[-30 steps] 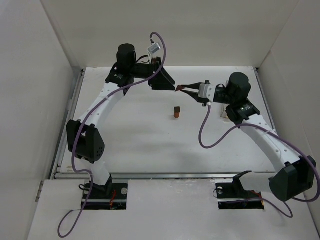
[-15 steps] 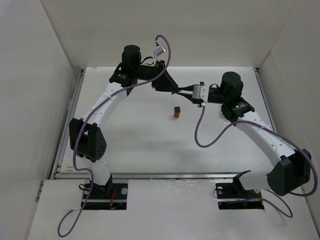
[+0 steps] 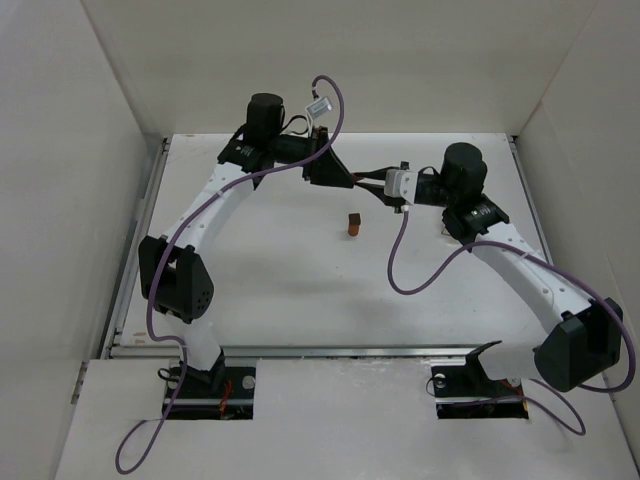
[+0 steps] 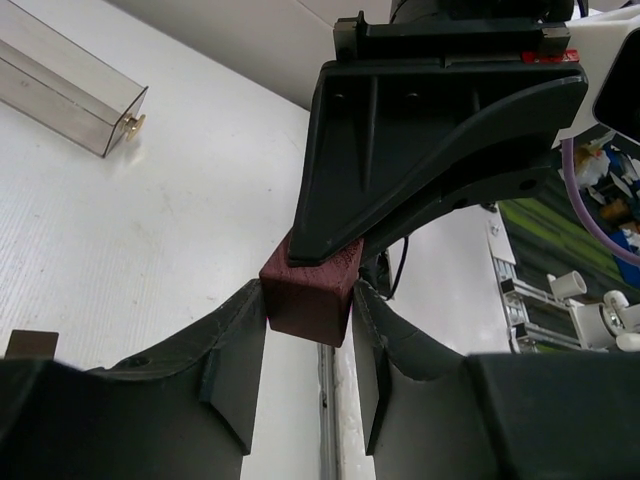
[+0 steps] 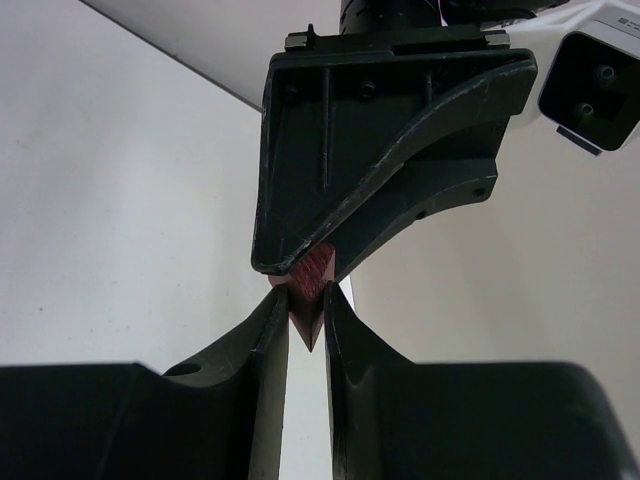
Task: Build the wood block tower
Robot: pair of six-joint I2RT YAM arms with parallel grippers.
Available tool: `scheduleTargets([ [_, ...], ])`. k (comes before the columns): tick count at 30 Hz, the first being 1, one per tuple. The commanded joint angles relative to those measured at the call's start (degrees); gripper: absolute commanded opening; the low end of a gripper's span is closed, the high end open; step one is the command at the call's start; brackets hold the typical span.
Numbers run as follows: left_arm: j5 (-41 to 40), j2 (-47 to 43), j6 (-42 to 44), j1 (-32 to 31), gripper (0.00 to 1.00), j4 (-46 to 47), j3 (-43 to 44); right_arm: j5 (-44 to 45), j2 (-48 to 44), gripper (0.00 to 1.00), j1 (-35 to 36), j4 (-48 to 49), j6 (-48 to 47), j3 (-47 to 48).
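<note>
So, both arms pinch one reddish-brown block (image 4: 308, 292).
L gripper (image 3: 348, 180) & R gripper (image 3: 365, 181) fingers each clamped narrow on it; cube-on-cylinder stack (image 3: 354, 224) at their 6 o'clock.

Overhead camera looks down on the table (image 3: 300, 290); wrist cameras face each other close-up, sharing the dark block (image 4: 310, 295).

Nothing legible in any view; small white tag (image 3: 318, 105) at the far side too tiny to read
</note>
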Motion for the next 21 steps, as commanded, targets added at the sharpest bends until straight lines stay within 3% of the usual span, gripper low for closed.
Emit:
scheduleTargets([
  [1, 1.3, -0.8, 1.2, -0.2, 0.25, 1.7, 2.8, -1.8, 0.0, 0.00, 0.8, 1.9, -0.8, 2.5],
  [2, 1.8, -0.8, -0.5, -0.2, 0.25, 2.4, 2.8, -1.8, 0.0, 0.00, 0.8, 1.3, -0.8, 2.5],
  [5, 3.7, -0.8, -6.6, -0.2, 0.38, 10.3, 0.5, -1.8, 0.0, 0.00, 0.8, 0.6, -1.3, 2.5],
  [10, 4.5, -0.8, -11.7, -0.2, 0.38, 15.5, -0.7, -1.8, 0.0, 0.00, 0.8, 0.0, -1.3, 2.5],
  [16, 5.0, -0.8, -11.7, -0.2, 0.01, 16.0, -1.7, -1.3, -0.5, 0.00, 0.8, -0.6, -1.8, 2.5],
  [21, 5.0, -0.8, -3.3, -0.2, 0.00, 6.2, -0.9, 0.0, -1.0, 0.00, 0.8, -0.6, -1.8, 2.5],
])
